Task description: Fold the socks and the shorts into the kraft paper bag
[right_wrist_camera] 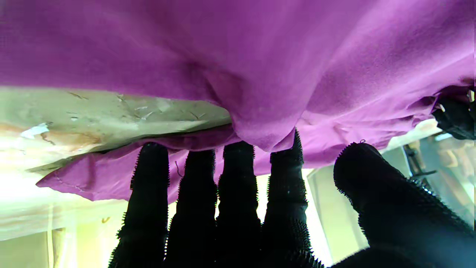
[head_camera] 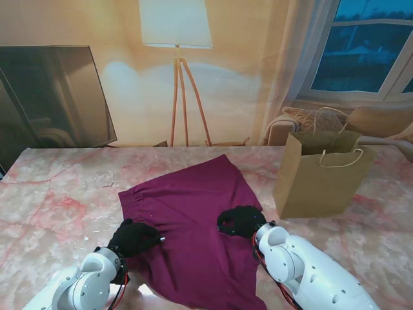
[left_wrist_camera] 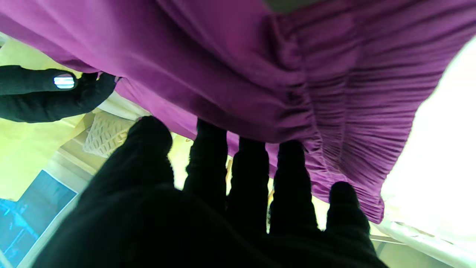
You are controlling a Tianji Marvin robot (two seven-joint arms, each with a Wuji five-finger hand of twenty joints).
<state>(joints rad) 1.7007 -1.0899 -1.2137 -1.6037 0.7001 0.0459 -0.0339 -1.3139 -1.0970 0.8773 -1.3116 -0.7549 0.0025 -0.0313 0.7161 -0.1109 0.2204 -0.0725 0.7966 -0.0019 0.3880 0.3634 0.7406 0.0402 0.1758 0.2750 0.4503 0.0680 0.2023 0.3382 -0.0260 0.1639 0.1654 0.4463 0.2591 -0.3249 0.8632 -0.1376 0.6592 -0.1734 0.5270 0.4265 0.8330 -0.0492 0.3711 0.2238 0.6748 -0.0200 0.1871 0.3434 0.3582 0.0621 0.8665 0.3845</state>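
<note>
The purple shorts (head_camera: 193, 226) lie spread flat across the middle of the marble table (head_camera: 58, 194), pleated waistband to my left. My left hand (head_camera: 134, 237), in a black glove, rests on the waistband edge; its fingers (left_wrist_camera: 208, 156) are stretched out with their tips against the gathered cloth (left_wrist_camera: 334, 93). My right hand (head_camera: 242, 221) lies on the right half of the shorts, fingers (right_wrist_camera: 238, 175) straight and apart, tips touching the fabric (right_wrist_camera: 260, 74). Neither hand is closed around cloth. The kraft paper bag (head_camera: 319, 177) stands upright and open-topped at the right. No socks are in view.
A dark TV screen (head_camera: 51, 97) stands beyond the table's far left edge and a floor lamp (head_camera: 177, 77) behind the middle. A cushioned seat (head_camera: 322, 119) is behind the bag. Bare marble shows to the left of the shorts.
</note>
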